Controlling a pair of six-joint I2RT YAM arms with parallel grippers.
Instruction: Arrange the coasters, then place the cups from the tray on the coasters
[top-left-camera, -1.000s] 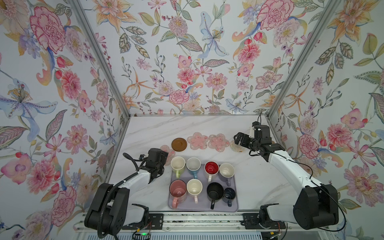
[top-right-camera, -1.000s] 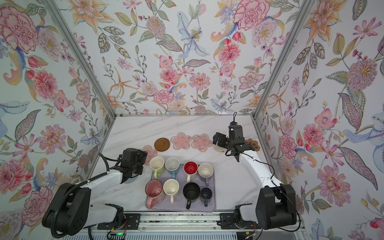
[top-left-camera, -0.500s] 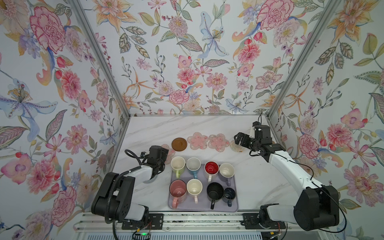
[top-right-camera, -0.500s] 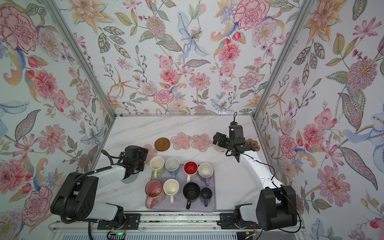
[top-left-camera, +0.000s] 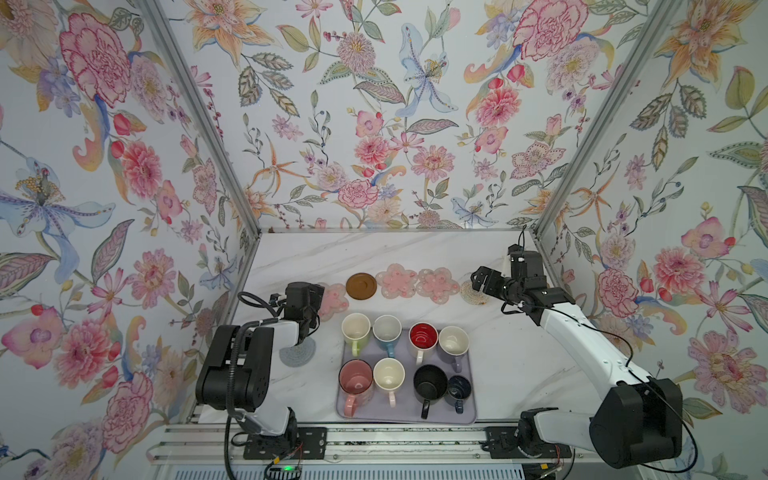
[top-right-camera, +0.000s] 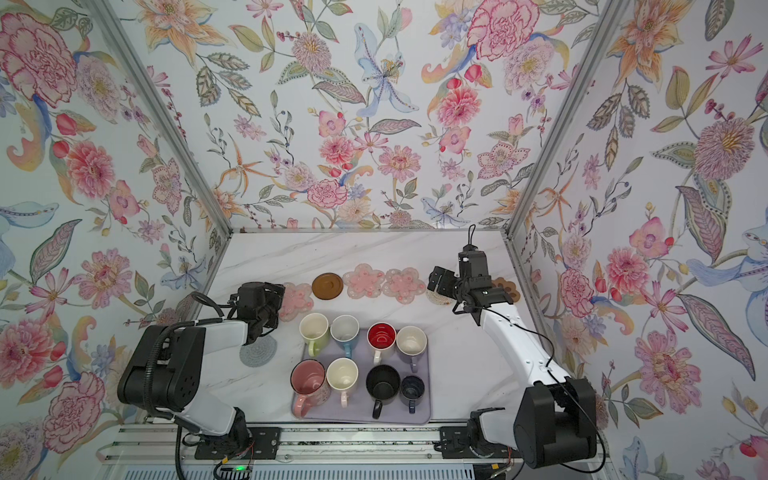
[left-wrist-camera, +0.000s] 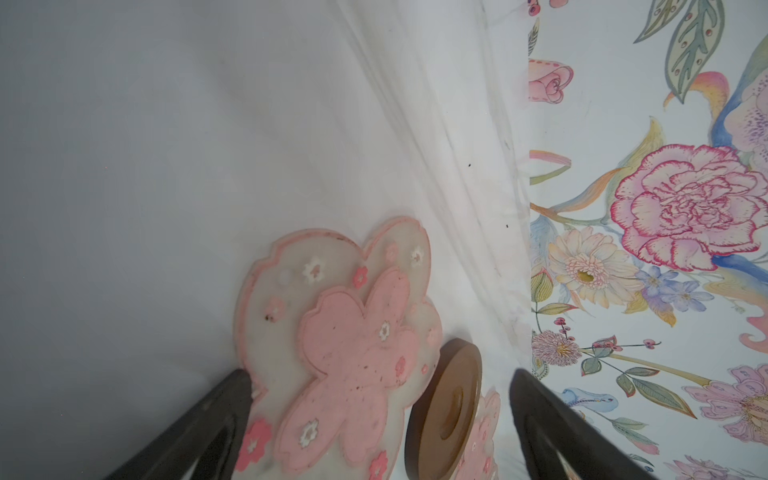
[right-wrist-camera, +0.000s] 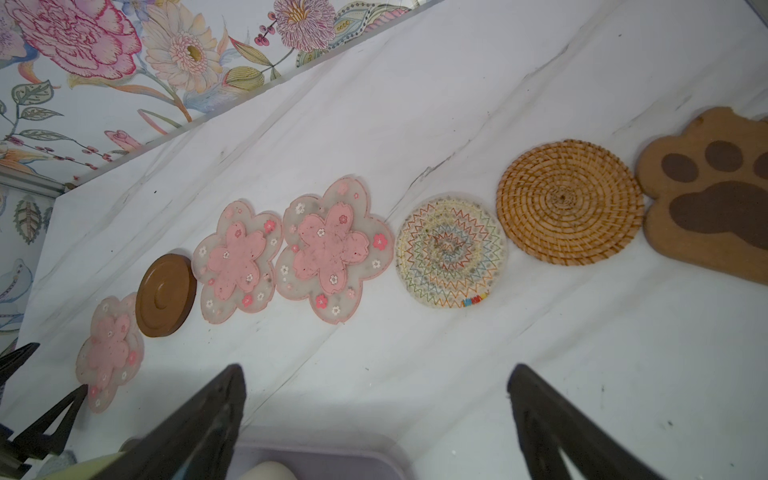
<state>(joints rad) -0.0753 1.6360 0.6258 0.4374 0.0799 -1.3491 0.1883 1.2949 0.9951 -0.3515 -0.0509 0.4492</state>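
wide open and empty, both: left gripper (left-wrist-camera: 380, 374) at the leftmost translucent pink flower-shaped coaster (left-wrist-camera: 332, 332) beside the brown round disc coaster (left-wrist-camera: 446, 411), right gripper (right-wrist-camera: 374, 370) above bare white marble tabletop (right-wrist-camera: 540, 332) near the multicoloured woven round coaster (right-wrist-camera: 451, 253) in the same far row. grey round coaster (top-left-camera: 299, 357) apart, near the pale lavender rectangular tray (top-left-camera: 473, 409), eight handled mugs (top-left-camera: 423, 336) upright on it.

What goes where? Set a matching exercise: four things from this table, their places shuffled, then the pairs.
1. grey round coaster
2. brown disc coaster
3. black mug
4. paw coaster

A. beside the straw woven coaster, at the row's end
B. on the tray, beside the navy mug
C. between two pink flower coasters
D. alone on the table, left of the tray

Pairs: 1-D, 2-C, 3-B, 4-A
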